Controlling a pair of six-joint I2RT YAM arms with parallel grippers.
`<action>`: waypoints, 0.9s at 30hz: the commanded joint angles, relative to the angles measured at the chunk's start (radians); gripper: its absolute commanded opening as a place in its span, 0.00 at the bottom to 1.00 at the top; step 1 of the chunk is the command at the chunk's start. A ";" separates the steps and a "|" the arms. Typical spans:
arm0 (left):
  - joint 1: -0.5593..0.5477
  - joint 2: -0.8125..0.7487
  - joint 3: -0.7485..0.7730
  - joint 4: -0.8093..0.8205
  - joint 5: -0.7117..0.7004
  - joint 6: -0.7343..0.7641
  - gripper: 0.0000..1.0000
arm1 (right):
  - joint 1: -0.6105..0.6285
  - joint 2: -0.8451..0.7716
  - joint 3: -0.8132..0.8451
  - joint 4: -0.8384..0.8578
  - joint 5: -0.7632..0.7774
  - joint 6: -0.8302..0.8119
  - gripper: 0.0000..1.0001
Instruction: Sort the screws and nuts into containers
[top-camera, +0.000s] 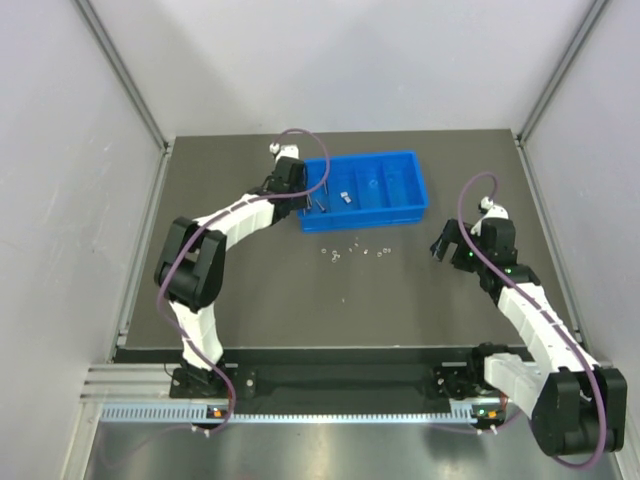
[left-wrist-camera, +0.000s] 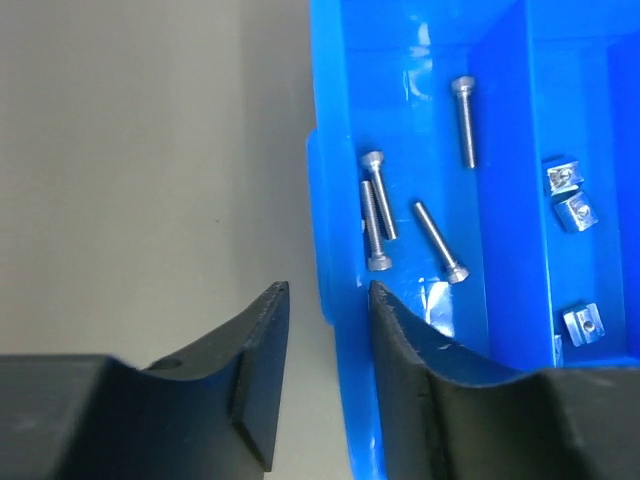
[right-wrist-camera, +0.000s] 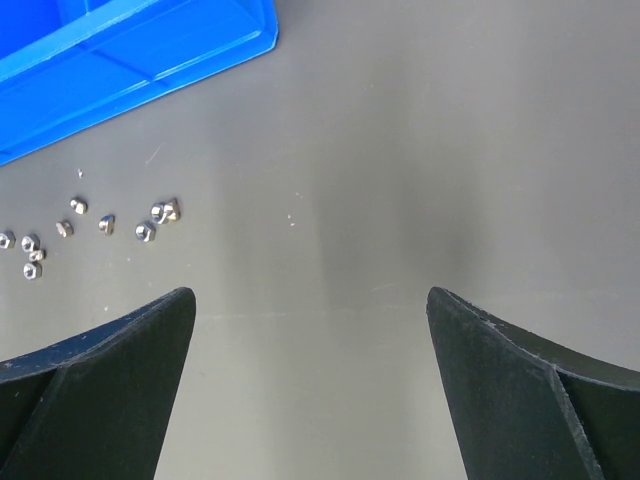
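Observation:
The blue tray (top-camera: 412, 158) lies at the back of the table. Its leftmost compartment holds several screws (left-wrist-camera: 378, 195), and the one beside it holds three squarish nuts (left-wrist-camera: 577, 212). My left gripper (left-wrist-camera: 328, 287) is open and straddles the tray's left wall (left-wrist-camera: 330, 150). One finger is outside with a gap to the wall and the other is inside the screw compartment. Several loose nuts (right-wrist-camera: 145, 230) lie on the mat in front of the tray (right-wrist-camera: 150, 40), also visible as the nuts (top-camera: 352, 250) in the top view. My right gripper (right-wrist-camera: 310, 295) hovers wide open and empty to their right.
The dark mat (top-camera: 400, 300) is bounded by grey enclosure walls on the left, right and back. My right gripper (top-camera: 447, 245) sits right of the tray's front corner. The left arm's elbow (top-camera: 185, 265) stands over the mat's left side.

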 joint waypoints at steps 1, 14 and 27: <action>0.002 0.039 0.028 -0.021 -0.038 -0.003 0.39 | 0.013 -0.003 0.048 0.037 0.009 0.006 1.00; 0.053 0.006 -0.025 0.016 -0.004 0.072 0.24 | 0.263 0.148 0.100 0.074 0.222 0.021 1.00; 0.073 -0.086 -0.145 0.020 0.001 0.023 0.27 | 0.393 0.394 0.215 0.171 0.334 0.090 0.92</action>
